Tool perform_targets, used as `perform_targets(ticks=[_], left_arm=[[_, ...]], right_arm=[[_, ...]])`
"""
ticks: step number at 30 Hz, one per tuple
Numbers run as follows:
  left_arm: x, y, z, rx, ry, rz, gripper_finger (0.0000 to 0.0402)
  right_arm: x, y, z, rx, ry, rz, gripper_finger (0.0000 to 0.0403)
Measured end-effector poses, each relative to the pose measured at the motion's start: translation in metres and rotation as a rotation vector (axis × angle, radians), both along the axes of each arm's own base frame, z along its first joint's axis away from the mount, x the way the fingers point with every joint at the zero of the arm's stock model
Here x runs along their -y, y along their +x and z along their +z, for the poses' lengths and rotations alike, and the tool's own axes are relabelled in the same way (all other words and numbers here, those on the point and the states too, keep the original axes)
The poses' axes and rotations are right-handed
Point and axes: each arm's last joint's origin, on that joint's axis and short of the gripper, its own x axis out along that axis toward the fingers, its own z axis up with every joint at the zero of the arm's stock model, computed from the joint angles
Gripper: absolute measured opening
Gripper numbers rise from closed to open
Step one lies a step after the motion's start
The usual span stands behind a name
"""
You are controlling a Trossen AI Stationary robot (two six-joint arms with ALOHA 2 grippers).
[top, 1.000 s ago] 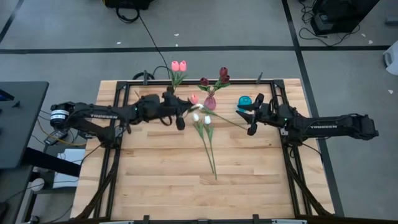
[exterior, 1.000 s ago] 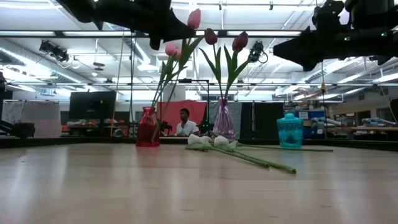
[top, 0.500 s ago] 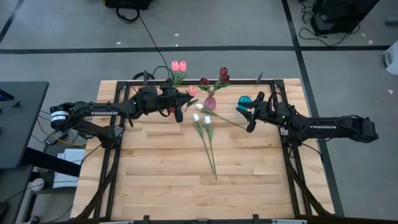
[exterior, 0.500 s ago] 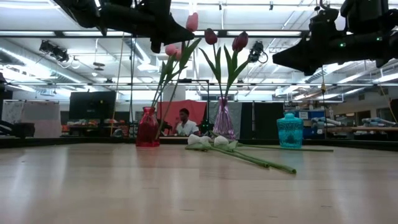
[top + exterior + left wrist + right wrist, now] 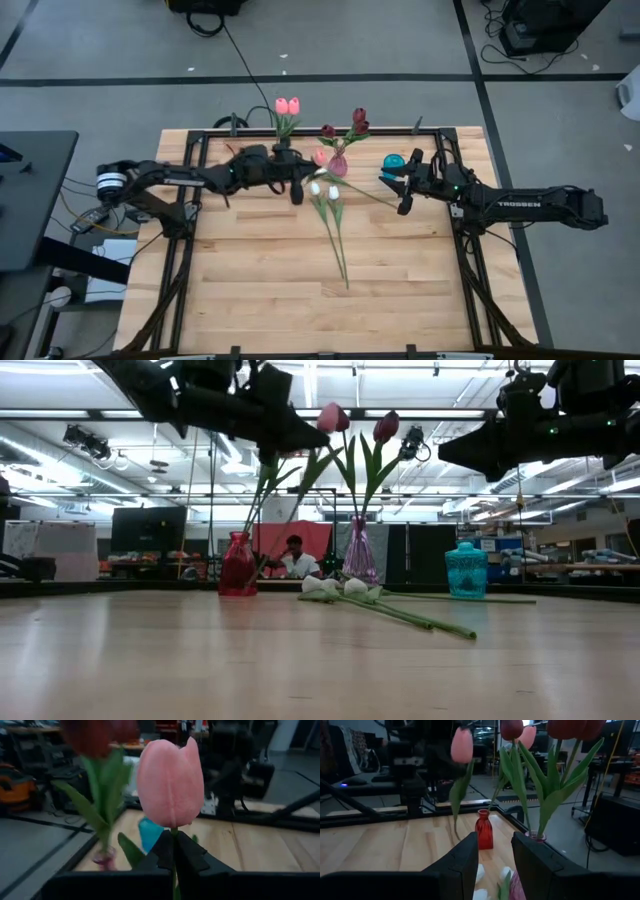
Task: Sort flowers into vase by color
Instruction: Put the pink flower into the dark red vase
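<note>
From above, your left gripper sits at the far middle of the table, just beside the purple vase, with a pink tulip at its tip. Two pink tulips stand over the far edge and the dark red tulips rise from the purple vase. The white tulips lie flat near the middle, stems running toward you. Your right gripper hovers just beside the teal vase.

At table height, you see the red vase, the purple vase and the teal vase in a row, the white tulips lying in front of them. The held pink tulip hangs high between the red and purple vases. A person sits in the room behind.

Your left wrist camera shows the fingers pinched on the stem right under the pink tulip.

Your right wrist camera shows its fingers spread apart with nothing between them; the red vase stands beyond.
</note>
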Motion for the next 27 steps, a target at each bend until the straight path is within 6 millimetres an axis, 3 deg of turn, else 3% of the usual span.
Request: perform_targets(ticks=[4,16,27], left_arm=[[-0.001,0.007,-0.005,0.033,0.01,-0.011,0.0007],[-0.009,0.004,0.018,0.248,0.125,0.018,0.0007],[-0.007,-0.003,0.022,0.201,0.129,0.019,0.0007]], right_arm=[[0.0,0.0,-0.001,-0.003,0.013,0.0,0.0133],[0.0,0.0,-0.003,-0.024,0.011,0.001,0.0133],[0.0,0.0,-0.005,-0.047,0.018,0.0,0.0133]])
